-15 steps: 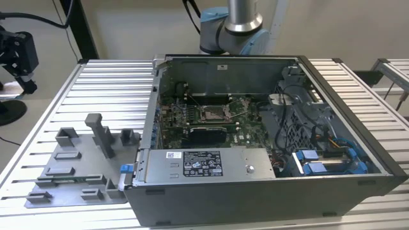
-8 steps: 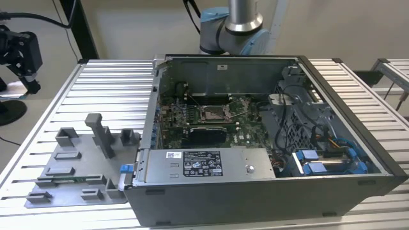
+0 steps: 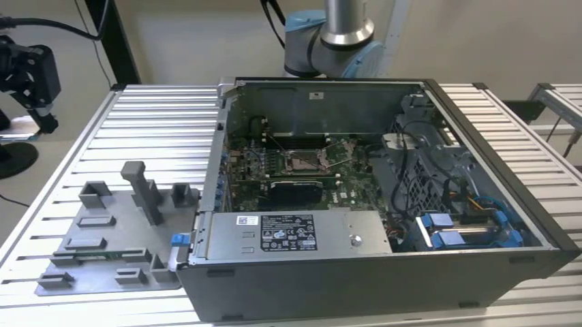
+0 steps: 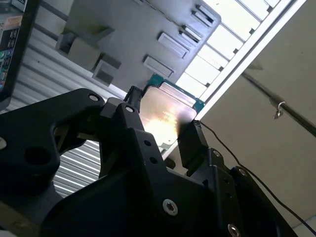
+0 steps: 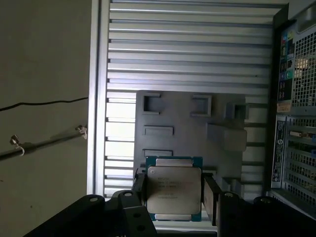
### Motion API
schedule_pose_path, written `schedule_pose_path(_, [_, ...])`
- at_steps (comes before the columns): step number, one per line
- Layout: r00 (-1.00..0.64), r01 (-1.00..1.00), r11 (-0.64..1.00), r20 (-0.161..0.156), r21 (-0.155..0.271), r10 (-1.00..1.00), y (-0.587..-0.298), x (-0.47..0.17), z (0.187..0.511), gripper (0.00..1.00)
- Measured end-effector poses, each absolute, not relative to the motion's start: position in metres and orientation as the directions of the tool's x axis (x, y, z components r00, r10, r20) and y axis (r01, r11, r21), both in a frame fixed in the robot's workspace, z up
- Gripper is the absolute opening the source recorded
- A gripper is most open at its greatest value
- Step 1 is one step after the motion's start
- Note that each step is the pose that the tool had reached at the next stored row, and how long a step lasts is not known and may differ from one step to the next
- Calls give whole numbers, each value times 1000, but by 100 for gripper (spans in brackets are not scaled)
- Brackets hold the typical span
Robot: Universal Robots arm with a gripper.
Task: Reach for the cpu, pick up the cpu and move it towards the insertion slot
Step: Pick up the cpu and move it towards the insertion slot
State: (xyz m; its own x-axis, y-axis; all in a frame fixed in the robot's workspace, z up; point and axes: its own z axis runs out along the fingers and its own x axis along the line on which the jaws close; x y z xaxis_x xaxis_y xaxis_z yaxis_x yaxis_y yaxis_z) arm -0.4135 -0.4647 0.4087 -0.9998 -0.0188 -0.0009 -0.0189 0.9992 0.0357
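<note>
In both wrist views the cpu is a flat square chip with a silvery top and a green rim. My gripper is shut on it, one black finger on each of two opposite edges. The chip hangs in the air above the grey fixture plate, near the table's edge. The insertion slot, a silver-framed socket with a dark centre, lies on the green motherboard inside the open computer case in the exterior view.
The grey fixture plate with upright blocks lies on the ribbed table at the exterior view's left, beside the case. The arm's base stands behind the case. A black device with cables hangs at the exterior view's far left.
</note>
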Motion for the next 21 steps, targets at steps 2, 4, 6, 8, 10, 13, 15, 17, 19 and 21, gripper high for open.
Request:
schedule_pose_path(2, [-1000, -19, 999, -1, 36, -19, -465, -412, 409, 0])
schedule_pose_path(4, [-1000, -19, 999, -1, 36, -19, -465, -410, 409, 0])
schedule_pose_path(6, [-1000, -19, 999, -1, 36, -19, -465, -407, 409, 0])
schedule_pose_path(8, [-1000, -19, 999, -1, 36, -19, -465, -403, 409, 0])
schedule_pose_path(10, [-1000, -19, 999, -1, 36, -19, -465, -399, 409, 0])
schedule_pose_path(13, [-1000, -19, 999, -1, 36, -19, -465, -392, 409, 0])
schedule_pose_path(15, [-1000, -19, 999, 0, 36, -19, -465, -386, 409, 0])
schedule_pose_path(17, [-1000, -19, 999, 0, 36, -19, -465, -380, 409, 0])
schedule_pose_path(19, [-1000, -19, 999, 0, 36, -19, -465, -374, 409, 0])
schedule_pose_path(21, [-1000, -19, 999, 1, 36, -19, -465, -367, 409, 0])
